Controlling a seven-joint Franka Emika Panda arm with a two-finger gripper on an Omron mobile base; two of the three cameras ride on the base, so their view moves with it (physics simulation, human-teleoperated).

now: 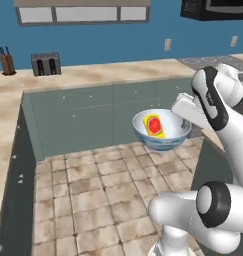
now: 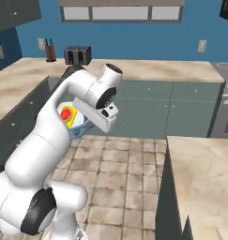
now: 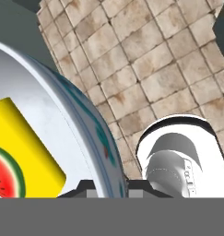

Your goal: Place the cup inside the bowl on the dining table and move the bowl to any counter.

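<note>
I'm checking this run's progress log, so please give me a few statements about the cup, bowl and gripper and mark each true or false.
1. The cup lies inside the bowl. True.
2. The bowl rests on the counter. False: it hangs in the air above the tiled floor, in front of the cabinets.
3. The gripper is closed on the bowl's rim. True.
4. The bowl is empty. False: the yellow cup is in it.
5. A toaster stands on the counter. True.
</note>
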